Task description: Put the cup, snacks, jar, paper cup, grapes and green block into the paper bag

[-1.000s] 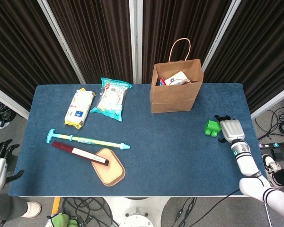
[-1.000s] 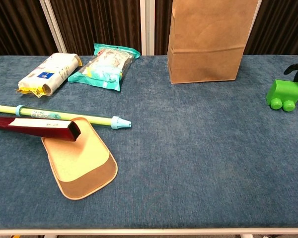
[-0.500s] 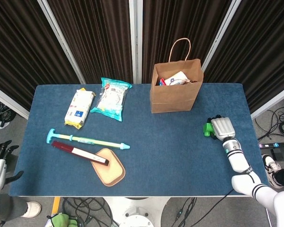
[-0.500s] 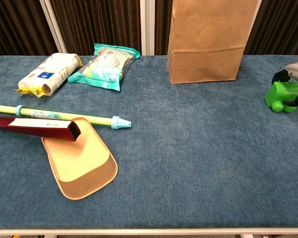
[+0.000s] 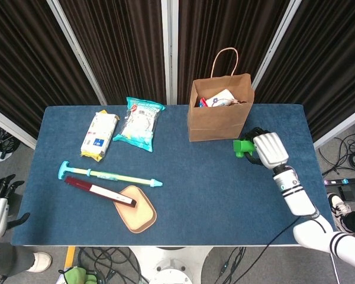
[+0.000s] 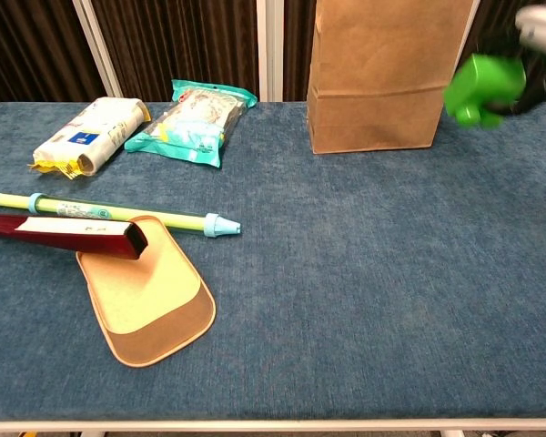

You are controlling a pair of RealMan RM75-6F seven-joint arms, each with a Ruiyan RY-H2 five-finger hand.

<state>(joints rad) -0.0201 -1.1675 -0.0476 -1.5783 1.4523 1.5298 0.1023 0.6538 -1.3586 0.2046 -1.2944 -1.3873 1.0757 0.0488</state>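
right hand (image 5: 267, 149) is gripping the green block (image 5: 244, 147) in the air, just right of the paper bag (image 5: 219, 112); a low carry risks clipping the rim and tipping it.

The brown paper bag (image 5: 219, 114) stands upright and open, its single looped handle up, with white and red packaging showing inside its mouth. The green block (image 5: 244, 147), bright green and blurred in the chest view, is held off the table just beside the bag's lower right corner, gripped by the right hand (image 5: 267, 151).
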